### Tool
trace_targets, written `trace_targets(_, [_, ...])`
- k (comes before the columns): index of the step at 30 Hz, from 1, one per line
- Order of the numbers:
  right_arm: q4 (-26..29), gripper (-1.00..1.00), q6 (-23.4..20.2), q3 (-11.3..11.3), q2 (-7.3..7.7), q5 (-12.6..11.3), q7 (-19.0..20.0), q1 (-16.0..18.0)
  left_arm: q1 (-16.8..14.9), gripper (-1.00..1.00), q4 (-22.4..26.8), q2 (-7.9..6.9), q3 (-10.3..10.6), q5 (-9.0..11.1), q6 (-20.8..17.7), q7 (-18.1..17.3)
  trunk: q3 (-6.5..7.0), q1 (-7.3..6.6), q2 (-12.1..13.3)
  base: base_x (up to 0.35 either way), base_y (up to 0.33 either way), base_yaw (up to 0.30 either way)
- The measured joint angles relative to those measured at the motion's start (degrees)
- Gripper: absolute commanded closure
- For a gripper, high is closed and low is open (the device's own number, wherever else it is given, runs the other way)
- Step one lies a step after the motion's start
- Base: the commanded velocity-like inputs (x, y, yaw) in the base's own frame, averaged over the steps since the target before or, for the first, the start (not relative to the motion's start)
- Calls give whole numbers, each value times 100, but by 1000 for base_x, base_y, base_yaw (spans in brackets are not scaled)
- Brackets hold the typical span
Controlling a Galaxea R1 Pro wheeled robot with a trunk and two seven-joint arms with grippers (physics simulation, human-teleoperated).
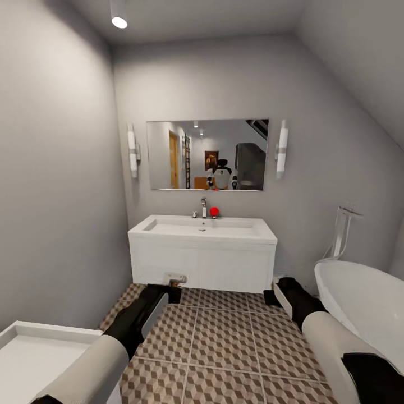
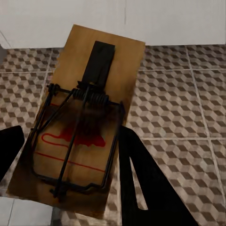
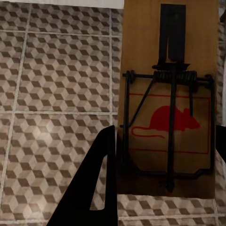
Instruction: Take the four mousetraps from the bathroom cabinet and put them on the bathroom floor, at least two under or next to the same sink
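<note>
We carry two mousetraps. One trap sits clamped between the left pincer's fingers, held over the floor with the white vanity front just ahead. The other trap, printed with a red mouse, is gripped by the right pincer, also above the tiles. From the head, both pincers reach forward and low, just in front of the vanity under the sink. A mirror hangs above it; a bathtub stands at the right.
</note>
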State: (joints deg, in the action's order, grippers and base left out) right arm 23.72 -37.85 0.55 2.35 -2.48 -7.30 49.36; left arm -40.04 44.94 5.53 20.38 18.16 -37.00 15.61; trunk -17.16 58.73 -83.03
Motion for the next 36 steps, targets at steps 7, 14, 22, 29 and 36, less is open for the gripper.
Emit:
trace_targets(7, [-752,100,1128,-7,34,212,11,1,-33,100,-692,9,-18,-1023,970,-1182,0,0,-1,0,0,0])
trace_targets(14, [-831,100,1207,-1,49,258,31,1,-34,100,-474,15,-43,-1100,963,-1221,1,0,-1,17,0,0])
trace_targets(22, [-828,100,1183,-3,32,561,20,1,-34,100,-479,21,-30,-1090,957,-1201,1,-3,-1,239,0,0])
trace_targets(29, [-827,100,1172,-13,19,778,12,1,-34,100,-491,28,-28,-1065,950,-1208,1,-4,-1,315,0,0])
trace_targets(36, [-827,100,1173,-14,12,778,5,1,-34,100,-497,27,-31,-1057,948,-1206,1,-4,-1,321,0,0])
